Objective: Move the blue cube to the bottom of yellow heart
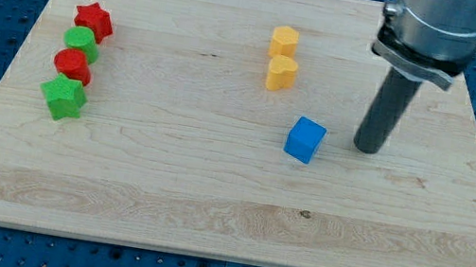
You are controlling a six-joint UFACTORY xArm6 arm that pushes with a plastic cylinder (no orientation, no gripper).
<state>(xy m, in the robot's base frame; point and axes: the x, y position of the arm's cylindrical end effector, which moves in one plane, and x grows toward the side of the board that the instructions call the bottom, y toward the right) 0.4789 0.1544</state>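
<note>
Blue perforated plate is seen on all sides of a pale wooden counter (206, 215), on which every block stands.

At the view's left, four blocks are found in a close column: a red star (94, 22) at the top, a green cylinder-like block (80, 40) under it, a red block (72, 64) of rounded shape next, and a green star (63, 97) at the foot. Neighbours appear to touch. None of these is concerned in the task.

Near the centre, toward the view's top, a yellow hexagon-like block (283, 41) is recorded, with the yellow heart (281, 71) directly at its 6 o'clock, touching or nearly so.

The blue cube (304, 140) lies at roughly 5 o'clock from the yellow heart, near but apart, turned slightly on the counter.

My tip (367, 148) rests at 3 o'clock of the blue cube, just beside it, a narrow gap being visible. No hand is fitted to this arm, so no open or closed state can be told.

The step in hand is judged to be the approach to the push, with the cube not yet in place. A short push toward 9 o'clock is judged to be called for, contact being made on the cube's right face, until the cube sits directly at 6 o'clock of the heart. An off-centre contact could spin the cube.
</note>
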